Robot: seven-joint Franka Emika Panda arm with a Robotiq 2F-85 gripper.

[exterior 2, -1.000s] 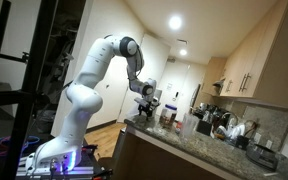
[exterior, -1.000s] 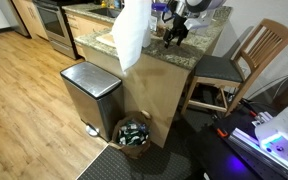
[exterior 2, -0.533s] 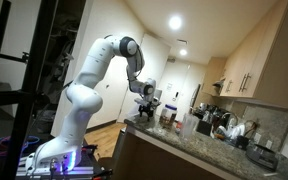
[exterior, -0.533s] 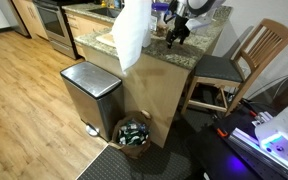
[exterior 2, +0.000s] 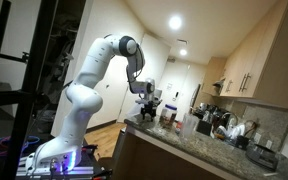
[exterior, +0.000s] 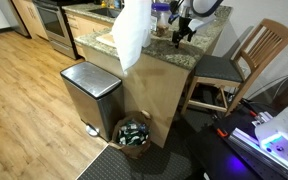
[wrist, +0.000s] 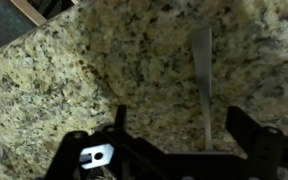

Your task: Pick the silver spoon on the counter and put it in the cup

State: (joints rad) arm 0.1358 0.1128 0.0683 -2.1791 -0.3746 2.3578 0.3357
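The gripper (wrist: 172, 152) hangs spread wide over the spoon (wrist: 202, 75) lying on the speckled counter (wrist: 104, 70). A white bag (exterior: 134, 35) stands near, and a chair (exterior: 246, 55) sits beside the counter.

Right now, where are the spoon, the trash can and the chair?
spoon (wrist: 204, 90): wrist view, the middle of its handle.
trash can (exterior: 91, 78): in an exterior view, its steel lid.
chair (exterior: 267, 45): in an exterior view, its wooden backrest.
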